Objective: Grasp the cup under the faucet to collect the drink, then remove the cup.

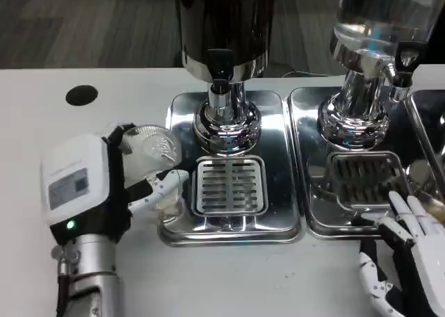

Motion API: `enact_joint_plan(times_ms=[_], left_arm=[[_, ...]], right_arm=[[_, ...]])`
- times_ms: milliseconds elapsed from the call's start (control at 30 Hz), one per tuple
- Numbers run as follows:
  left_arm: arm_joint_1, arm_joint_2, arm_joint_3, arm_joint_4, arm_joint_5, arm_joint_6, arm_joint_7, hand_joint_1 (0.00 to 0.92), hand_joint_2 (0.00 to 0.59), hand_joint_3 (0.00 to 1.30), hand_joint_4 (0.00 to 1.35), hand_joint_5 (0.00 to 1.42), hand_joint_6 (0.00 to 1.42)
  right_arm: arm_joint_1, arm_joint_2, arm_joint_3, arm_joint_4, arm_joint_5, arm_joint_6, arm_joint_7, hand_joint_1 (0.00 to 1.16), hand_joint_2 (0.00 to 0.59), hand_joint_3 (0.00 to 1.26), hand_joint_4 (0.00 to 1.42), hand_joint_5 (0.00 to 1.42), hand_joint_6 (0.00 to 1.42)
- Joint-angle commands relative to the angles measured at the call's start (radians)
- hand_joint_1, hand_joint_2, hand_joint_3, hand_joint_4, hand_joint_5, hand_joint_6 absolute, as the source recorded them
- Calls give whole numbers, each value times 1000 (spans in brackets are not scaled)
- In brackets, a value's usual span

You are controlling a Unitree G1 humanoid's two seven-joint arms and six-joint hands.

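My left hand (97,188) holds a clear plastic cup (153,160), lifted over the left rim of the steel drip tray (274,150). The cup sits left of the slotted grate (229,185) and left of the black faucet (220,70) on the dark dispenser (222,25). A white finger (163,185) wraps the cup's front. My right hand (407,261) rests at the lower right with its fingers spread and nothing in it, by the front edge of the second tray (313,220).
A second dispenser with a clear tank (379,18) and its own faucet (403,70) stands at the right. A black round hole (81,95) marks the white table at the far left.
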Motion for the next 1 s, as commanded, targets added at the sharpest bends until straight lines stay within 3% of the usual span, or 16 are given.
enact_joint_plan(times_ms=[33,333,767,933,1000], left_arm=[[-66,-24,-31,49,26,8,2,544,67,681,649,868,1225],[-179,-41,-72,184,18,9,-5,540,68,676,645,868,1225],[-266,-101,-130,313,9,1,34,528,70,668,629,857,1195],[-278,-106,-146,337,1,-3,42,402,88,635,590,851,1153],[-282,-107,-150,348,-4,-14,43,256,105,618,568,843,1131]], right_arm=[[12,-7,-13,-32,-8,0,-3,82,518,370,84,62,166],[27,-7,-33,-57,-2,0,5,91,517,358,84,54,163],[25,2,-45,-77,5,-1,19,98,517,356,84,51,161],[22,3,-48,-65,12,-5,19,99,517,356,84,51,161],[20,5,-49,-59,16,-8,19,99,517,356,84,51,161]])
